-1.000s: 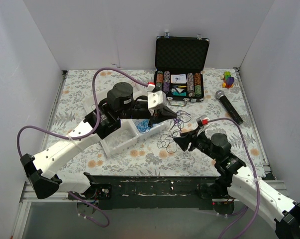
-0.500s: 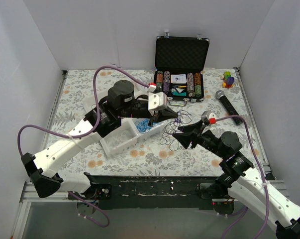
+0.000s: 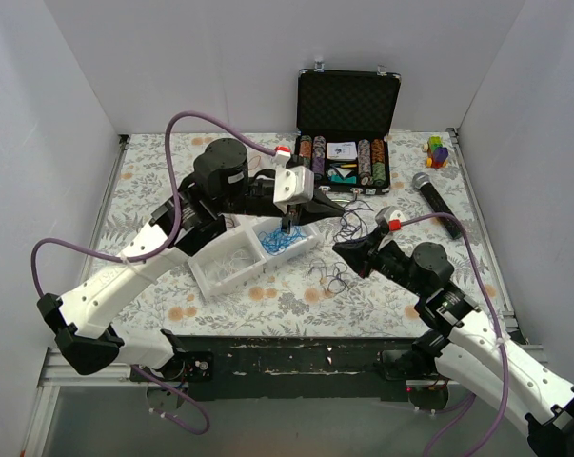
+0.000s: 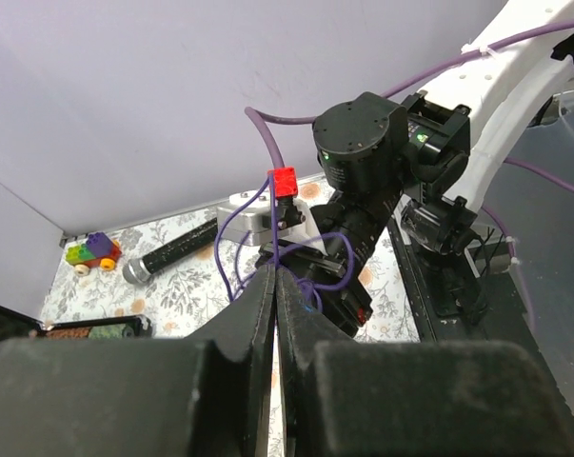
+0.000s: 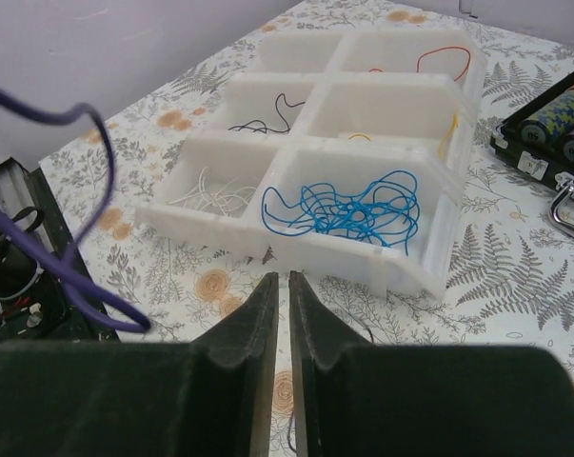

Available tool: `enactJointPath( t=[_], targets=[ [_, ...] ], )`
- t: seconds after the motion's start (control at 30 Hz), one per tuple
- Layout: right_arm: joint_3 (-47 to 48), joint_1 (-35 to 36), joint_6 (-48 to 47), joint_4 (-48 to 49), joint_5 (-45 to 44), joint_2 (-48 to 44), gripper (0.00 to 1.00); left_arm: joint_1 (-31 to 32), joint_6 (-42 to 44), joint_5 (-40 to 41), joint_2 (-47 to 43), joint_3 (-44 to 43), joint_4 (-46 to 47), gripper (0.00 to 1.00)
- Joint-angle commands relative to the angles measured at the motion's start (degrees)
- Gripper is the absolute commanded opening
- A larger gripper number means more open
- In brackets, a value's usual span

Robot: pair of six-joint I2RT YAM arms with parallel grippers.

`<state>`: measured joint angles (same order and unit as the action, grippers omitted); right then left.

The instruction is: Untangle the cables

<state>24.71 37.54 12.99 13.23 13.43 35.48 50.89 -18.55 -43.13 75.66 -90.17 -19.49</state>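
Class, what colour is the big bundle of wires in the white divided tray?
Blue wires, clearest in the right wrist view.

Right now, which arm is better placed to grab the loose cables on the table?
Right, probably. The right gripper is beside the loose cables; the left gripper is farther off, shut on a purple cable.

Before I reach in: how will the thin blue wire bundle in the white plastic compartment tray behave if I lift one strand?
Probably floppy: the thin blue wire bundle lies in loose, irregular loops. The loops overlap, so one strand would likely drag the rest as a clump. It looks light; a snag on the white plastic compartment tray wall might shift it.
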Motion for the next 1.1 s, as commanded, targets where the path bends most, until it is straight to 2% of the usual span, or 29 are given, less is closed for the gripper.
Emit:
enactJointPath(
  t=[0.0, 0.07, 0.17, 0.27, 0.33, 0.4, 0.47, 0.57, 0.6, 0.7, 0.87, 1.07],
  targets=[
    [0.9, 0.3, 0.2, -1.1, -2.2, -1.6, 0.12, 0.0, 1.1, 1.1, -0.8, -2.8, -0.4, 0.0],
    [-1.2, 0.3, 1.4, -1.9, -4.0, -3.0, 0.07, 0.0, 0.9, 3.8, -1.1, -3.5, 0.9, 0.0],
    [-5.4, 0.3, 3.7, -2.2, -5.0, -5.1, 0.08, 0.0, 3.7, 9.3, -1.7, -4.7, 3.4, 0.0],
    [-7.5, 0.3, 5.8, -3.6, -7.6, -5.9, 0.17, 0.0, 7.2, 19.0, -2.0, -5.5, 6.8, 0.0],
    [-7.9, 0.3, 6.2, -5.3, -9.6, -5.5, 0.28, -0.2, 9.7, 28.2, -2.7, -4.2, 10.5, 0.0],
    [-7.4, 0.3, 6.3, -6.5, -10.9, -4.6, 0.32, -0.9, 10.7, 37.6, -3.9, 0.0, 15.6, 0.0],
    [-6.4, 0.3, 6.3, -7.2, -11.7, -3.9, 0.33, -3.9, 9.9, 42.1, -4.4, 3.3, 16.6, 0.0],
    [-5.6, 0.3, 6.1, -7.1, -12.2, -3.6, 0.34, -16.6, 2.8, 37.7, -5.2, 7.6, 11.4, 0.0],
    [-5.4, 0.3, 6.0, -7.1, -12.0, -3.4, 0.34, -22.4, 2.6, 35.9, -5.4, 9.9, 10.2, 0.0],
    [-4.5, 0.3, 5.6, -7.7, -11.8, -2.7, 0.34, -32.1, 4.5, 30.2, -7.2, 18.6, 8.6, 0.0],
    [-3.4, 0.3, 5.2, -9.2, -11.9, -3.2, 0.34, -40.6, 8.1, 25.2, -8.6, 28.5, 7.4, 0.0],
    [-3.4, 0.3, 5.7, -10.2, -12.3, -4.8, 0.35, -43.2, 10.0, 23.5, -9.0, 34.2, 10.1, 0.0]
  ],
)
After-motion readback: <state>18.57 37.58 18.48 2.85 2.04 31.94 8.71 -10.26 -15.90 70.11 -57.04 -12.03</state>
